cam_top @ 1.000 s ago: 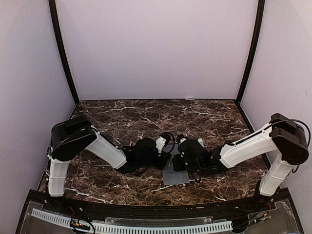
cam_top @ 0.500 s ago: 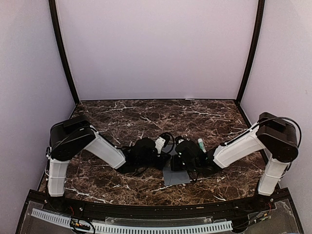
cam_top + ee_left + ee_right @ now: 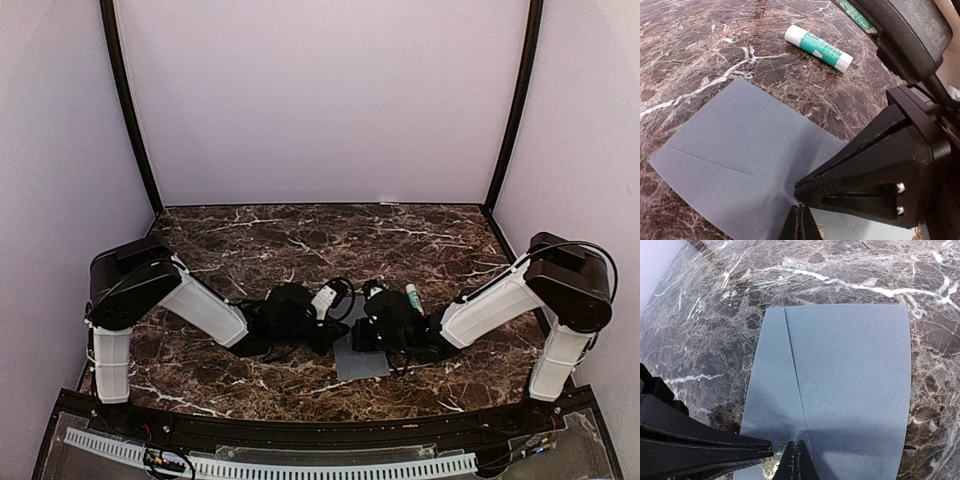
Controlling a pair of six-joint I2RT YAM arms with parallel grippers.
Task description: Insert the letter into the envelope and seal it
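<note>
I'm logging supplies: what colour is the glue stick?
The glue stick is green with white ends; the left wrist view shows it best.

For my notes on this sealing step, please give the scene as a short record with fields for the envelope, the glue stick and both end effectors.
envelope: flat on the table, blue-grey, creases showing
letter: not in view
glue stick: lying on the table, apart from the envelope
left end effector: shut, tips over the envelope
right end effector: shut, tips over the envelope, close to the left one

Bright, even light; soft shadows
</note>
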